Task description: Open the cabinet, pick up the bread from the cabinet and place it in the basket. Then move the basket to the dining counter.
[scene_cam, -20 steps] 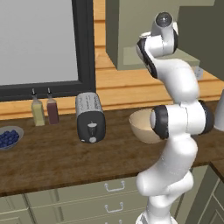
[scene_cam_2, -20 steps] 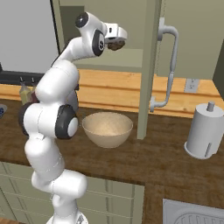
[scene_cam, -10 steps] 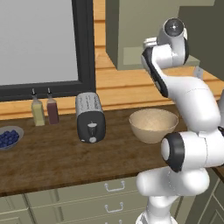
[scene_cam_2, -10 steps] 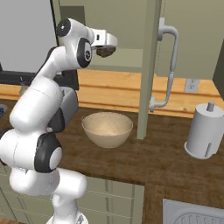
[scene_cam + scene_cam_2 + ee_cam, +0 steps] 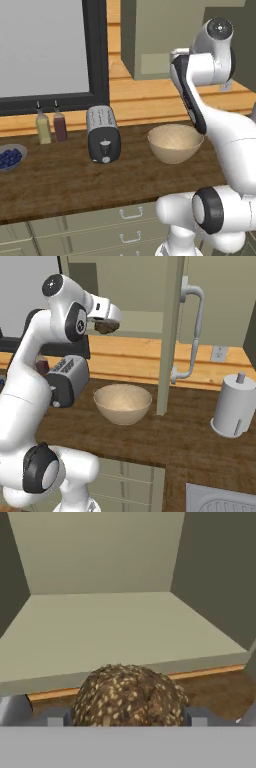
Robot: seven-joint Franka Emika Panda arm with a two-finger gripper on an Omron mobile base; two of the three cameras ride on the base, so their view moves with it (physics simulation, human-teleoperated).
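The olive-green cabinet (image 5: 135, 286) stands open, its door (image 5: 172, 336) edge-on with the silver bar handle (image 5: 196, 331) on it. In front of the cabinet's bare shelf (image 5: 115, 632) my gripper (image 5: 104, 326) is shut on the bread (image 5: 131, 696), a dark-brown seeded lump (image 5: 105, 328). The hand hangs in the air, above and a little left of the basket (image 5: 122, 403) in the right base view. The tan basket (image 5: 175, 143) sits on the wooden worktop (image 5: 60, 180), with nothing inside it.
A toaster (image 5: 102, 134) stands left of the basket, two bottles (image 5: 50, 127) and a bowl of blueberries (image 5: 9, 157) further left. A paper-towel roll (image 5: 232, 406) stands right of the open door, and a sink corner (image 5: 220, 501) lies at the front right. Drawers (image 5: 90, 225) run below.
The arm has drawn back out of the cabinet with the bread held, moving straight toward the robot's base; the gripper now sits further from the shelf. The basket has not moved.
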